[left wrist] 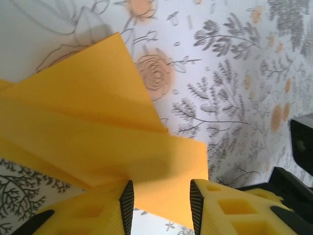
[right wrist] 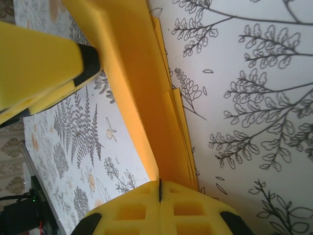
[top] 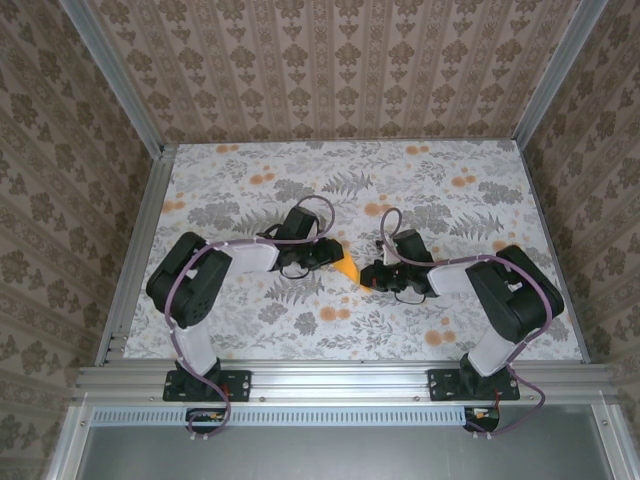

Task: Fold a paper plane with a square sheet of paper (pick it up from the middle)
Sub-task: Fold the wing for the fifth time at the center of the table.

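Mid-fold, the square sheet of paper [top: 346,270] is pinched at 3 o'clock by the right gripper's [right wrist: 160,185] closed jaws. The left gripper's [left wrist: 160,192] jaws stand apart. A fresh grip is likely needed next.

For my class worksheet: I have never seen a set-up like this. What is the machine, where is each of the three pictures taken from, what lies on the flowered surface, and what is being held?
The machine is two robot arms, bolted side by side at the near edge of a table with a flower print. The wide picture looks down from above and behind them. The other two come from a camera on each wrist, so the yellow fingers at the bottom edge are that arm's own. Between the arms is a partly folded sheet of orange-yellow paper. The right gripper is shut on it. The left gripper is open, with part of the paper between its fingers.
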You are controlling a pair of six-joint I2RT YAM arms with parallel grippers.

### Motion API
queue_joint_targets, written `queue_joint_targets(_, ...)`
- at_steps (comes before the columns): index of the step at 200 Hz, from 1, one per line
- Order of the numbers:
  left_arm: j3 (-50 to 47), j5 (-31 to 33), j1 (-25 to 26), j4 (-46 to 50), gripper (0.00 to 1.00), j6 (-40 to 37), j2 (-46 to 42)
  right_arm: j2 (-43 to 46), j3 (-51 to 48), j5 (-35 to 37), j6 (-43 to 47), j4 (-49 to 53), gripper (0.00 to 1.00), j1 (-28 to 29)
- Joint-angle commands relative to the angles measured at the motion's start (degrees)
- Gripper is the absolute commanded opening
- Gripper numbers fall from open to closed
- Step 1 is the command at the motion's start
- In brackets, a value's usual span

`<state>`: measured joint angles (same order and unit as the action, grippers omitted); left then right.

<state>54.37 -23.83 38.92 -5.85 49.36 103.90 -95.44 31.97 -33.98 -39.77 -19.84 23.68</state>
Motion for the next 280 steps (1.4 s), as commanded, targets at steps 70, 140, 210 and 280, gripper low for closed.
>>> queue_joint_targets(70, -1.19, -3.41, 2.23, -6.78, 0.41, -1.16, -0.5, -2.69, -0.72, -2.54, -5.91, -2.1, 0.0, -1.61)
queue_joint_targets(140, -2.83, -3.8, 3.83, -8.23, 0.34, -1.2, 0.58, -5.28, 0.2, -2.68, -7.25, 0.02, 0.0, -2.32)
queue_joint_targets(210, -1.36, -3.87, 4.15, -7.3, 0.27, -0.98, 3.39, -5.32, 0.21, -2.94, -7.08, 0.54, 0.0, -2.66)
queue_joint_targets(280, 0.57, -2.21, 3.87, -2.8, 0.24, -1.05, 4.99, -5.46, 0.55, -3.55, -6.42, 1.07, 0.01, -2.76)
